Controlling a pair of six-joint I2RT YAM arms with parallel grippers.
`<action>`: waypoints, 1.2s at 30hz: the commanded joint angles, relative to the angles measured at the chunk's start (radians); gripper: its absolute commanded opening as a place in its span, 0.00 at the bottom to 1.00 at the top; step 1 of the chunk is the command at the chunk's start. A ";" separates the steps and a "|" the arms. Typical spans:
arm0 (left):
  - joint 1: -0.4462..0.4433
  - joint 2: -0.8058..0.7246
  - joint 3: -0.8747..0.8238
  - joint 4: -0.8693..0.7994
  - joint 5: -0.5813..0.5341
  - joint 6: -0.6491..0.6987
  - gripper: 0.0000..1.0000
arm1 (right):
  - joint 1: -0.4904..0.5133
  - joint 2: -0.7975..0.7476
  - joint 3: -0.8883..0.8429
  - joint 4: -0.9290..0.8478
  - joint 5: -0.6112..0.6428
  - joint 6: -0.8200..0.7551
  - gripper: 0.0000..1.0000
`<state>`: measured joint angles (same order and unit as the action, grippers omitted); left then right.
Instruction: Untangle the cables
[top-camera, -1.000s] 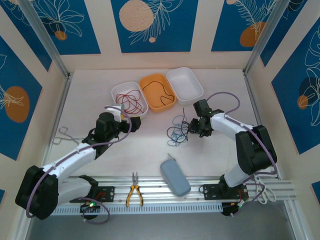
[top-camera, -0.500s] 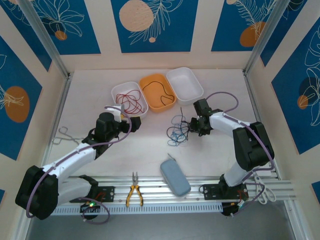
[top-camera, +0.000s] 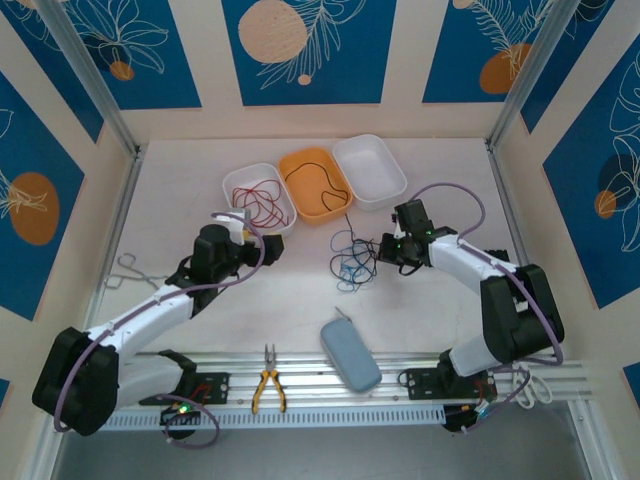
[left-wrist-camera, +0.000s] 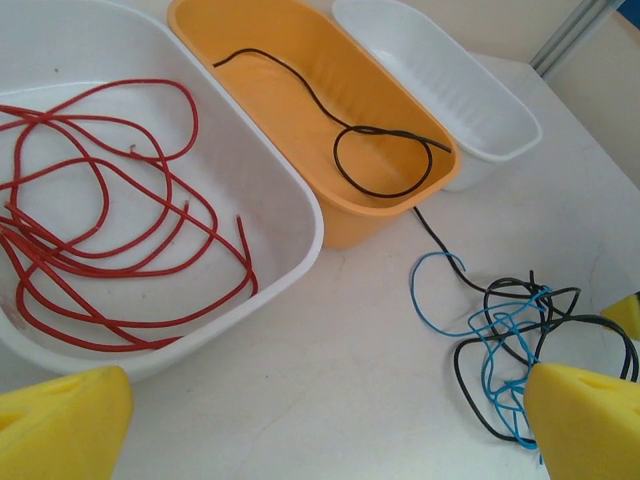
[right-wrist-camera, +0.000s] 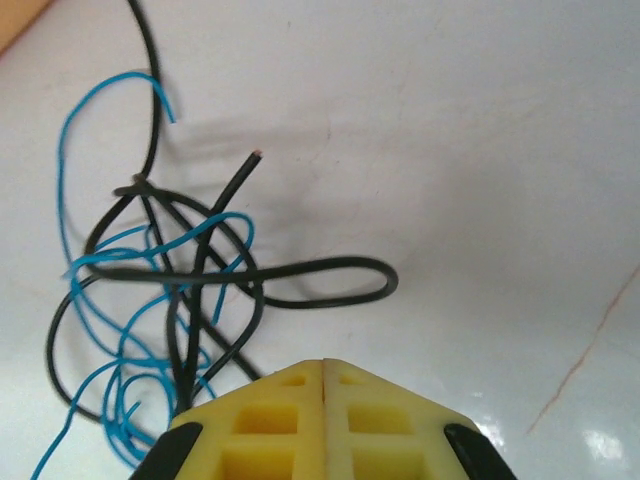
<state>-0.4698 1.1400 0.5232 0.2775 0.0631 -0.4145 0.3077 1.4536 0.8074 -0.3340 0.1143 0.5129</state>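
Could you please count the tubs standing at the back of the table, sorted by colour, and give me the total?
White tubs: 2 (left one, right one)
Orange tub: 1
Total: 3 tubs

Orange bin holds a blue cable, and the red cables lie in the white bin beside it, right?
Not quite. The left wrist view shows the cable in the orange bin is black, not blue. The red cables do lie in the white bin beside it.
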 joint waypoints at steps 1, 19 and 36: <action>-0.009 0.022 0.012 0.040 0.044 -0.018 1.00 | 0.010 -0.076 -0.032 -0.006 -0.028 0.001 0.00; -0.032 0.086 0.032 0.075 0.096 -0.005 1.00 | -0.021 0.000 0.090 -0.106 -0.089 0.378 0.75; -0.038 0.082 0.025 0.066 0.101 -0.006 1.00 | -0.021 0.287 0.252 -0.032 -0.123 0.386 0.59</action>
<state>-0.4953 1.2236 0.5262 0.3260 0.1387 -0.4183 0.2874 1.7203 1.0348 -0.3790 0.0319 0.8921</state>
